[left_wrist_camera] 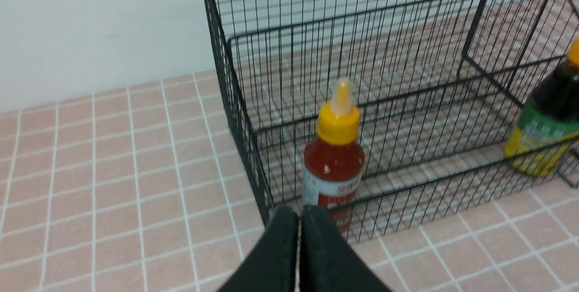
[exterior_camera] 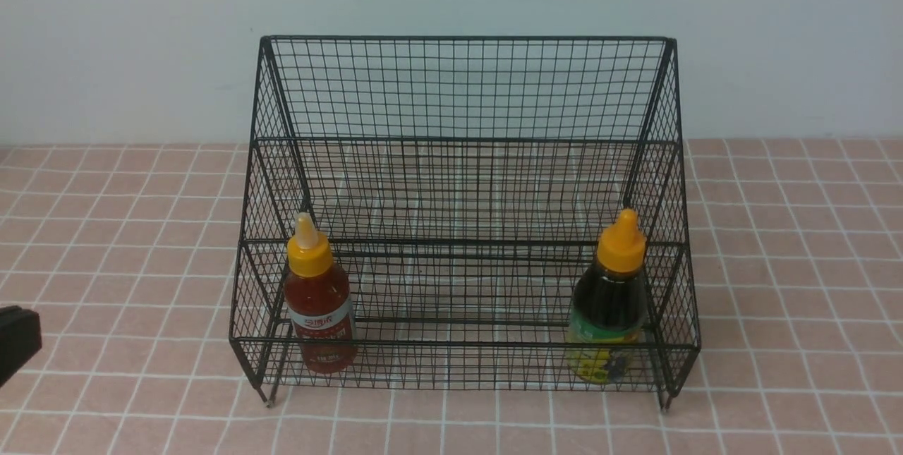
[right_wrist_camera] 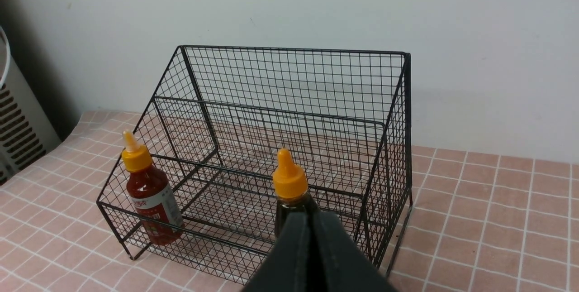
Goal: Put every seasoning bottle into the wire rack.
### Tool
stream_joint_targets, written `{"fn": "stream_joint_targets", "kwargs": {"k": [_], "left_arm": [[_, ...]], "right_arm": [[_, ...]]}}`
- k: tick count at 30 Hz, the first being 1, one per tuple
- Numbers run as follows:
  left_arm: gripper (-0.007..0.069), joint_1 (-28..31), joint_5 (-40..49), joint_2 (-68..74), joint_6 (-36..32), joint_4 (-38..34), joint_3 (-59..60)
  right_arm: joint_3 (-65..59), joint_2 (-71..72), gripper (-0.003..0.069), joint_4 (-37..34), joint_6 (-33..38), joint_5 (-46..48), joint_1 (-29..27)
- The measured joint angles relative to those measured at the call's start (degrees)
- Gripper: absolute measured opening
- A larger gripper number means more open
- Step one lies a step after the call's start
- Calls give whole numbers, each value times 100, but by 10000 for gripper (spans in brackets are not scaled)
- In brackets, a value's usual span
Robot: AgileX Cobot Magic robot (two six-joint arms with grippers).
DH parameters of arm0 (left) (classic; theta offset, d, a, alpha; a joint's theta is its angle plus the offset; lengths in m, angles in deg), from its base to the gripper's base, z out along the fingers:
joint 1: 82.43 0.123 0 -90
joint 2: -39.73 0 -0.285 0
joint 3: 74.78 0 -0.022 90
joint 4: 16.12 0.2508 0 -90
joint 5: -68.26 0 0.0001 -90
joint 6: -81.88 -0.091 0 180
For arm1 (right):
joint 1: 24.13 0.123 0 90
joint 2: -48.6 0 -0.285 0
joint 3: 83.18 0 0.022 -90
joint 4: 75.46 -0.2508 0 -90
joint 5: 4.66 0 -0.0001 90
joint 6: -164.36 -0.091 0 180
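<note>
Three angles, one rack [exterior_camera: 465, 37] (wrists oblique)

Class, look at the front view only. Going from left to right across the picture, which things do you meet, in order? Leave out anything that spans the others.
left gripper → red bottle → dark bottle

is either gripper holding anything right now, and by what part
Nothing is held. The left gripper and right gripper are shut, empty; the red sauce bottle and dark bottle stand in the wire rack.
</note>
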Motion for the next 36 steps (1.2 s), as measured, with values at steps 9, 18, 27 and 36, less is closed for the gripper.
{"fn": "stream_joint_targets", "kwargs": {"k": [9, 18, 27, 36], "left_arm": [[-7, 0, 154, 0, -11, 28, 7], [-7, 689, -670, -808, -308, -176, 1031], [-7, 2083, -1992, -2196, -1151, -881, 3240], [-7, 2160, -1999, -2224, -1215, -948, 3686]], "right_arm": [[0, 0, -15, 0, -4, 0, 0], [0, 0, -15, 0, -4, 0, 0], [0, 0, -15, -1, -4, 0, 0], [0, 0, -15, -18, -4, 5, 0]]}}
